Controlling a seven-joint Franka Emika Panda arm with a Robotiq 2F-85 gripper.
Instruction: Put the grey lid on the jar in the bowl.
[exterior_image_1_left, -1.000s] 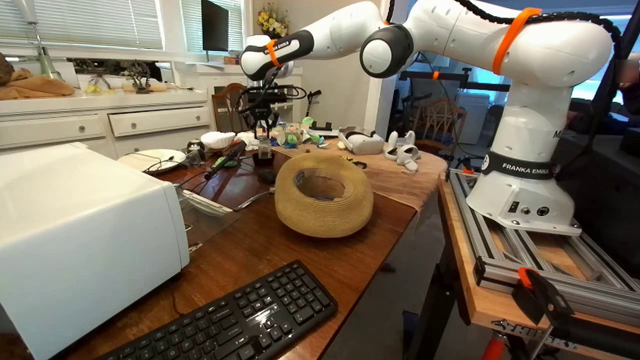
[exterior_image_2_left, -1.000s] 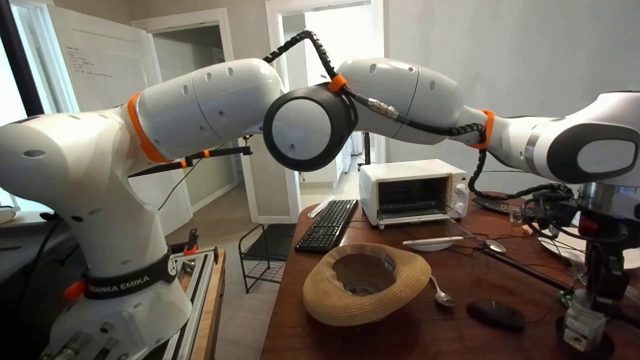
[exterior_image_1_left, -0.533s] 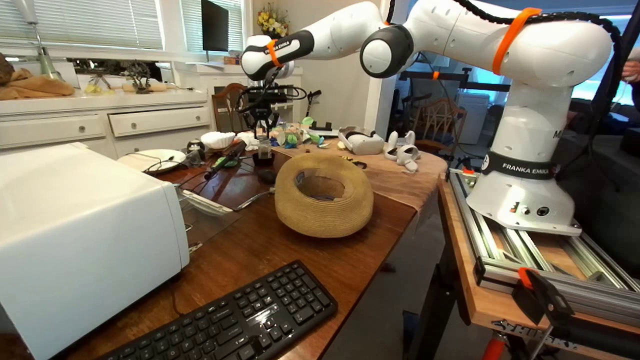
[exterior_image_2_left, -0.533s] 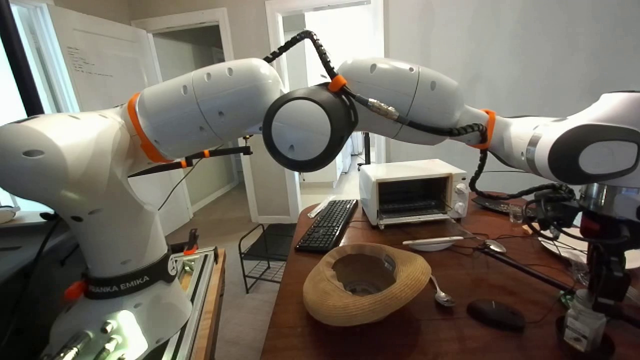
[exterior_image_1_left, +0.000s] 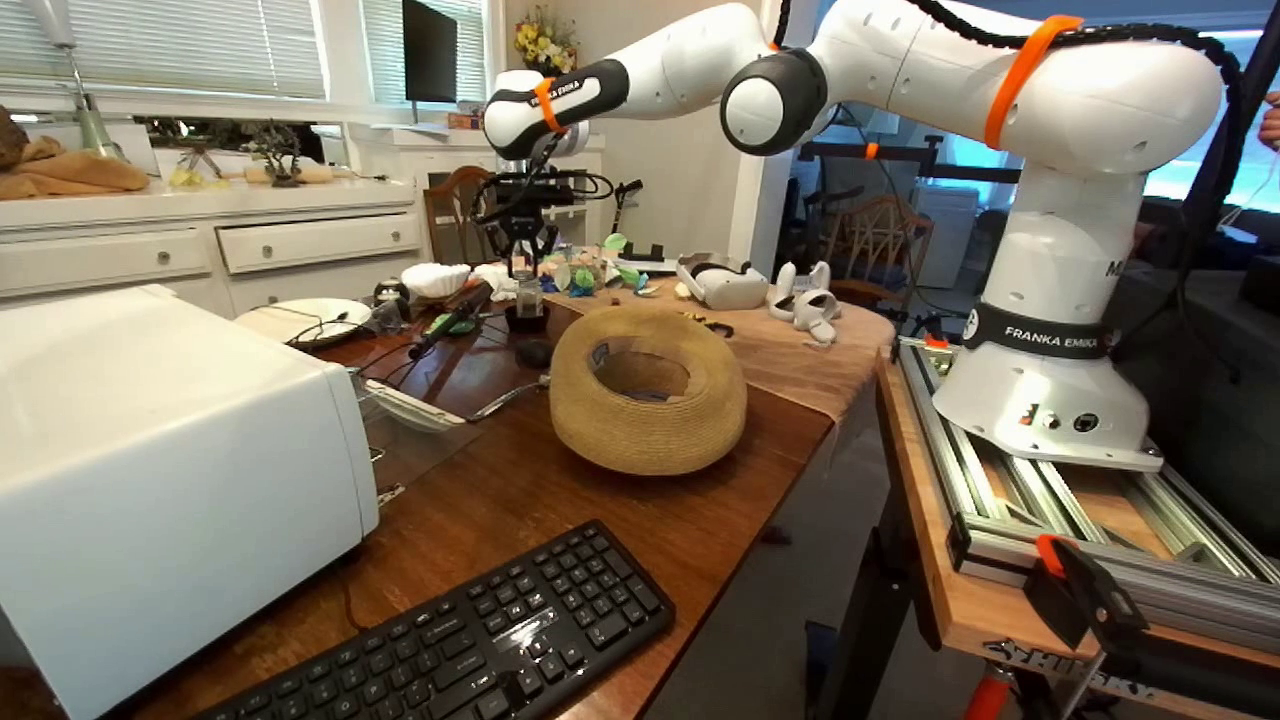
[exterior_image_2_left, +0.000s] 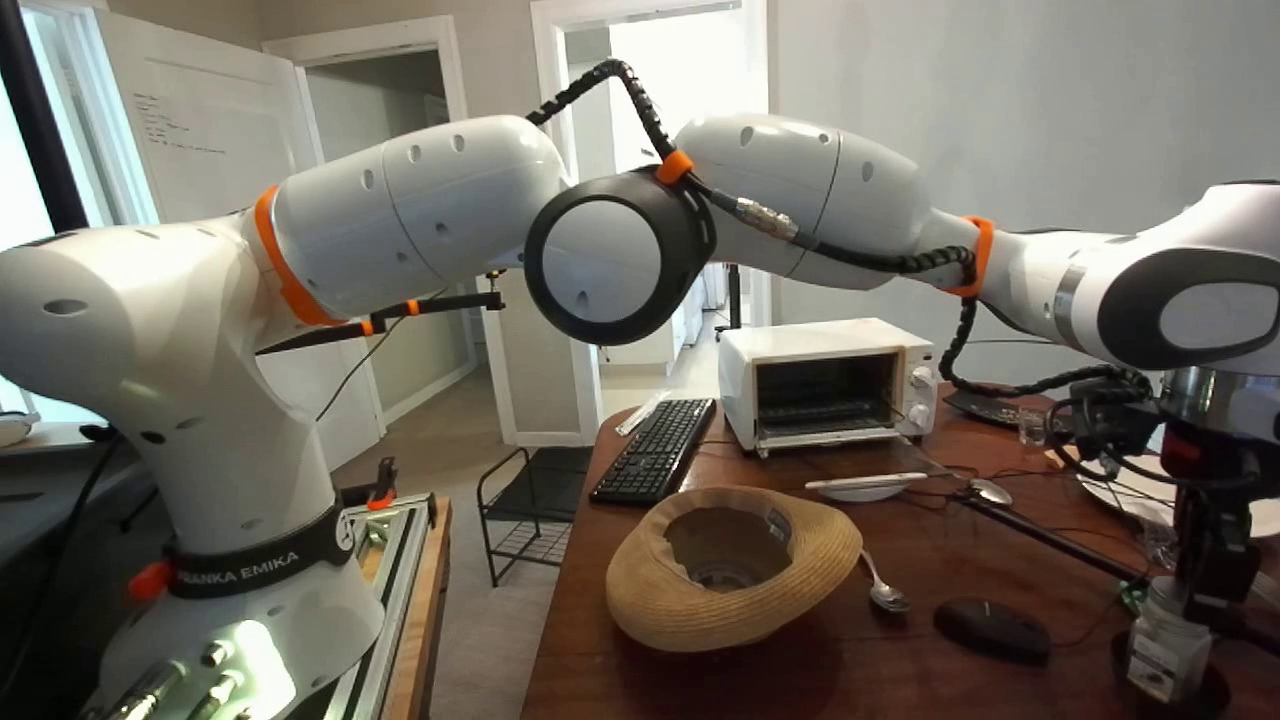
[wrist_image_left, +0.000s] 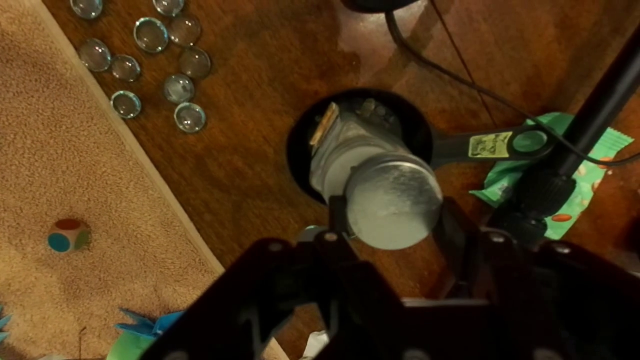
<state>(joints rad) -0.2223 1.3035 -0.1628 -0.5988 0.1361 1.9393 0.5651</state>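
Observation:
In the wrist view, the round grey lid (wrist_image_left: 392, 195) is pinched between the two fingers of my gripper (wrist_image_left: 392, 212). Behind it is the glass jar (wrist_image_left: 342, 162), its pale mouth partly covered by the lid. Whether the lid touches the jar, I cannot tell. The jar (exterior_image_2_left: 1165, 655) stands in the black bowl (wrist_image_left: 419, 132). Both exterior views show my gripper (exterior_image_1_left: 523, 258) pointing down just above the jar (exterior_image_1_left: 530, 300); there the lid cannot be made out.
A dark handle (wrist_image_left: 452, 149) with a yellow label juts from the bowl's side, near a green packet (wrist_image_left: 550, 165) and a black pole (wrist_image_left: 607, 100). Several glass beads (wrist_image_left: 151, 35) lie close by. A straw hat (exterior_image_2_left: 730, 625), a mouse (exterior_image_2_left: 990, 630) and a spoon (exterior_image_2_left: 885, 595) are on the table.
My arm, the gripper, the lid and the jar look the same throughout. Bright light now falls on the robot's base, and a person's hand shows at the far right edge.

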